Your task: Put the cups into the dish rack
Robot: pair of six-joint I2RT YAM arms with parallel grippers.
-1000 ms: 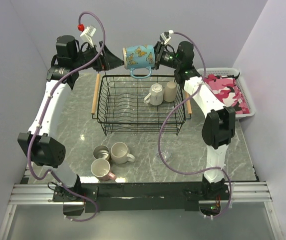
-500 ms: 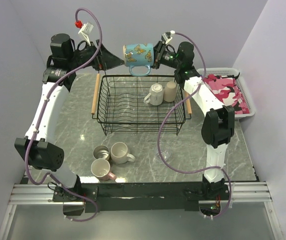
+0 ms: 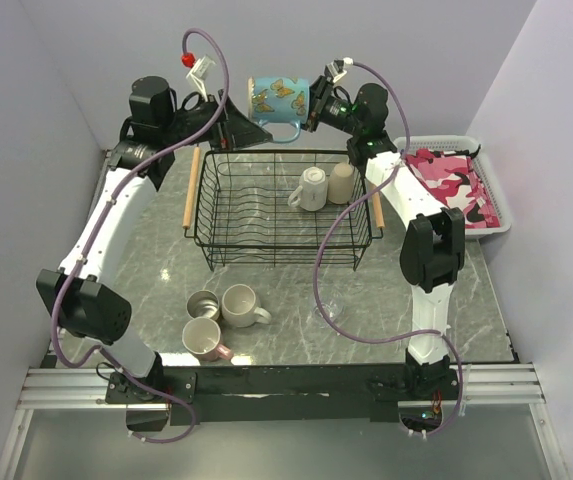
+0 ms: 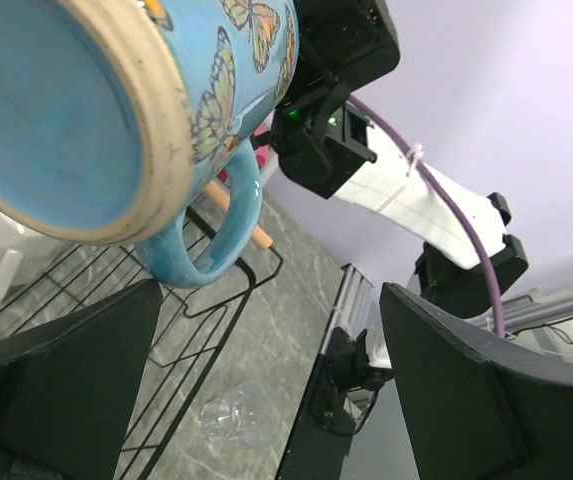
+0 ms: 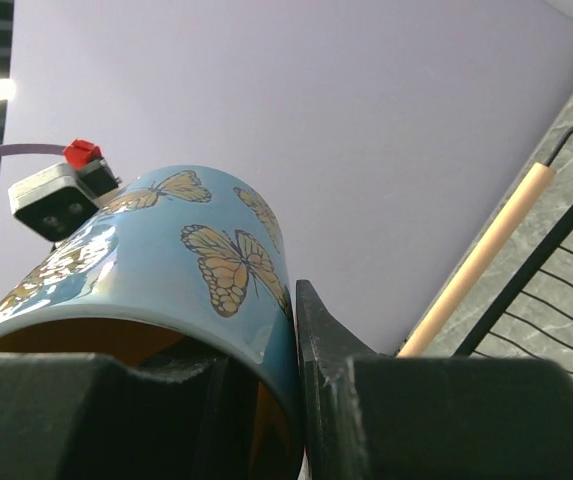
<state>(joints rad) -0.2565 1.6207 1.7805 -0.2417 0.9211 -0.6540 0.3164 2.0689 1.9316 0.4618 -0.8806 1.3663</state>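
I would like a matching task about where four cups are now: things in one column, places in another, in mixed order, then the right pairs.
1. blue butterfly-printed ceramic mug
2. tan round cup
3. pink ceramic mug
4. clear glass

A. on the grey marble table, apart from the other cups
B. inside the black wire dish rack
C. in the air, gripped by the right fingers
D. on the table, beside the steel cup

Pairs: 1-C, 2-B, 3-D, 4-A.

blue mug [image 3: 278, 98] sideways over blk rack [image 3: 246, 215], white mug [image 3: 311, 187] + tan cup [image 3: 342, 183] inside, 3 cups [image 3: 238, 305] + glass [image 3: 328, 312] in front
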